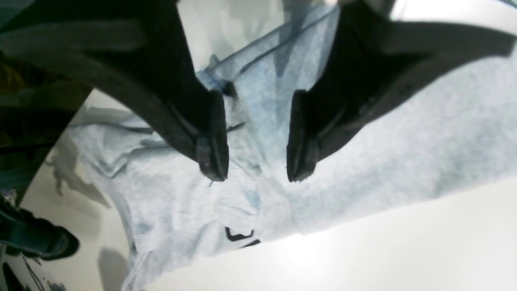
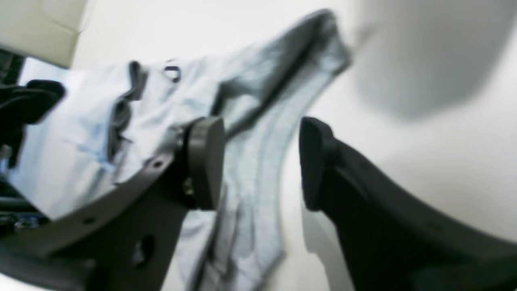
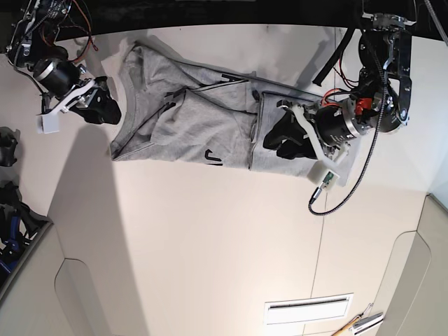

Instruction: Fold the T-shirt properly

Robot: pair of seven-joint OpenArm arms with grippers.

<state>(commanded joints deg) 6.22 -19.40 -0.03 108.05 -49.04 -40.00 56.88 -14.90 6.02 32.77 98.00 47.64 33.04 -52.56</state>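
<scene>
White tabletop (image 3: 203, 245), T-shirt (image 3: 203, 122) rumpled across its far half.
Both pincers, left gripper (image 3: 288, 137) and right gripper (image 3: 105, 112), spread, empty. Cloth likely soft, floppy; pinch outer hem corners.

Bright light, soft shadows; 2 wrist views look blurred.

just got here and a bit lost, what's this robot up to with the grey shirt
It is partway through folding the grey T-shirt, which lies rumpled on the table. The left hand is open above it; the right hand is open at its other end. Neither grips the cloth.
</scene>
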